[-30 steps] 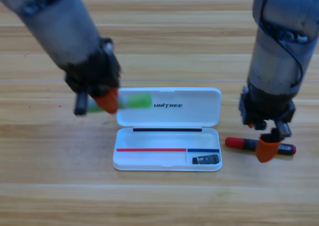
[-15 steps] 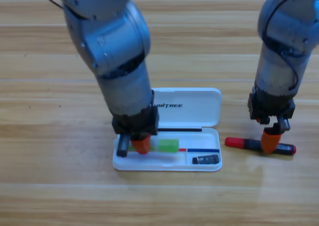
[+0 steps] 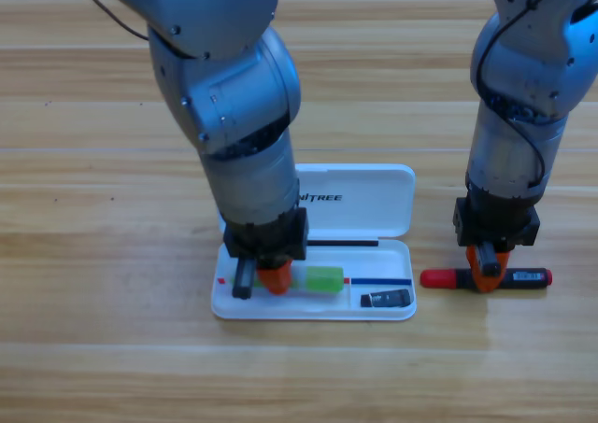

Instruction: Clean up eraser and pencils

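Three items count: we judge one stowed, one being placed, and one not yet in the white case (image 3: 374,208).
Eraser: we see the eraser (image 3: 386,299) lying in the small front-right compartment of the case, nearest the camera, with nothing touching it; this part looks finished.
Green stick: we see the light-green stick (image 3: 320,278) lengthwise above the long front compartment, just left of the eraser's compartment and not yet down on the case floor.
Left end effector: we see the left end effector (image 3: 265,279) pointing down into that same compartment, at the green stick's left end; its orange tip meets the stick, and we cannot tell whether it grips or has let go.
Marker: we see the black marker with red cap (image 3: 486,278) flat on the counter (image 3: 93,348), just right of the case and outside it, red cap toward the case.
Right end effector: we see the right end effector (image 3: 487,275) down over the middle of the marker; it is closed on the barrel and holds it.
Lid: we see the lid folded back flat, farther from us than the tray, so the case is open.
Left to do: in our judgement, lower the green stick and free it if it is still gripped, lift the marker into the long compartment, and perhaps shut the lid.
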